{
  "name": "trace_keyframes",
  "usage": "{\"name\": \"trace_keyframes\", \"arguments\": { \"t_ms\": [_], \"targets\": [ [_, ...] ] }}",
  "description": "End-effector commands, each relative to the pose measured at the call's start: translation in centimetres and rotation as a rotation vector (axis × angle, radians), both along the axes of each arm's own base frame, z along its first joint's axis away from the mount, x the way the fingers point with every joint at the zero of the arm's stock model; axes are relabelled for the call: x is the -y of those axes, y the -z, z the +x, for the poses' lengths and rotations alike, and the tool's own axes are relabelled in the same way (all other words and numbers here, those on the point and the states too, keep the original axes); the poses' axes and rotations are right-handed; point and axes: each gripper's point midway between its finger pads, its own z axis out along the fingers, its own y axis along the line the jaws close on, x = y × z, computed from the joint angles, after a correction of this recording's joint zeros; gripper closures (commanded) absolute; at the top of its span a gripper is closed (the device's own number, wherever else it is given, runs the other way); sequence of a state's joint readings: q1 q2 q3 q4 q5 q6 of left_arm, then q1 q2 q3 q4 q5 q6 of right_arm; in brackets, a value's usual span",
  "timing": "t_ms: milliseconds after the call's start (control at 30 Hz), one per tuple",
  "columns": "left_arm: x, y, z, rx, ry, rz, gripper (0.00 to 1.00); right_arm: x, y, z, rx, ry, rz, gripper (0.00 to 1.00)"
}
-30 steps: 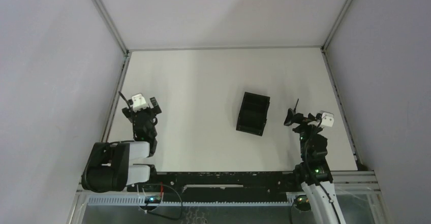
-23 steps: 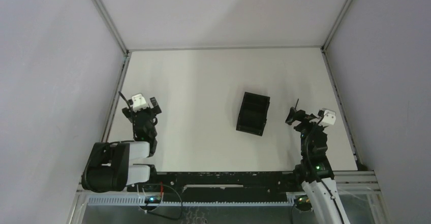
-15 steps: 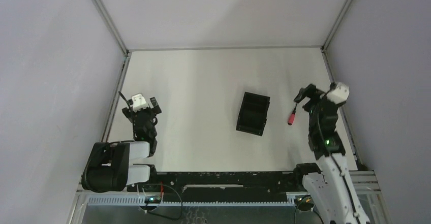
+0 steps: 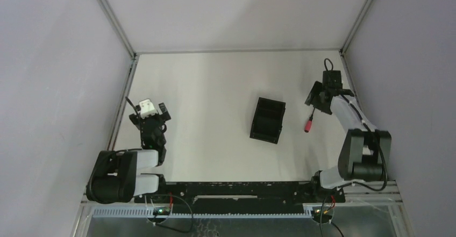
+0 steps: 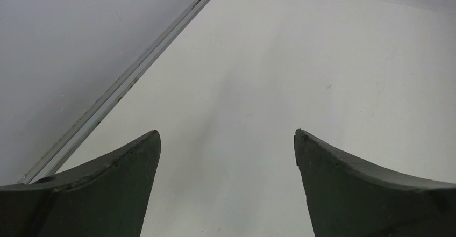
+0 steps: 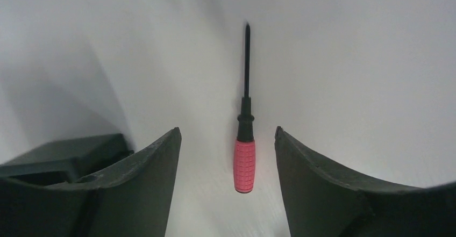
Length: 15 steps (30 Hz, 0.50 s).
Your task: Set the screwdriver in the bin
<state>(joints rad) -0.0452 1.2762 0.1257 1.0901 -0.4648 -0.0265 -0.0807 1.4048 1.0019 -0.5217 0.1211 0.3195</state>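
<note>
Two risks: your right gripper [image 6: 227, 134], wide open and empty, hangs over the screwdriver [image 6: 245, 127] lying near the bin [image 4: 268, 120]. Close off-centre and it rolls, or you pinch the thin shaft.

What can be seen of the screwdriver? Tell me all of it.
The screwdriver is small, with a ribbed pink-red handle, black collar and thin dark shaft. It lies flat on the white table, right of the bin, apart from it. The right gripper hangs open over it, a finger on each side, not touching.
</note>
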Motion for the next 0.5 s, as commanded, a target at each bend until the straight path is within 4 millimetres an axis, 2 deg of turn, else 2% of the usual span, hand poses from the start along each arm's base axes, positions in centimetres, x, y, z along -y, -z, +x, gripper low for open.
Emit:
{"name": "trace_keyframes", "arguments": {
  "t_ms": [0,100,200,333,367,467],
  "targets": [
    [0.0,-2.6,1.3,0.078,0.002,-0.004,0.02,-1.4,3.6,-1.0,-0.15,-0.034,0.101,0.29],
    [0.0,-2.6,1.3,0.078,0.002,-0.003,0.02,-1.1,6.0,-1.0,-0.216,-0.027,0.095,0.33],
    [0.0,-2.6,1.3,0.079,0.002,-0.004,0.02,-0.5,8.2,-1.5,-0.286,-0.004,0.079,0.41],
    [0.0,-2.6,1.3,0.076,0.001,-0.004,0.02,0.0,10.1,-2.3,-0.357,0.003,0.064,0.57],
    [0.0,-2.6,1.3,0.078,0.001,-0.004,0.02,0.1,10.4,-2.4,-0.366,0.002,0.061,0.62],
    [0.0,-2.6,1.3,0.077,0.002,-0.003,0.02,0.2,10.2,-2.4,-0.39,-0.016,0.056,0.89]
  ]
}}
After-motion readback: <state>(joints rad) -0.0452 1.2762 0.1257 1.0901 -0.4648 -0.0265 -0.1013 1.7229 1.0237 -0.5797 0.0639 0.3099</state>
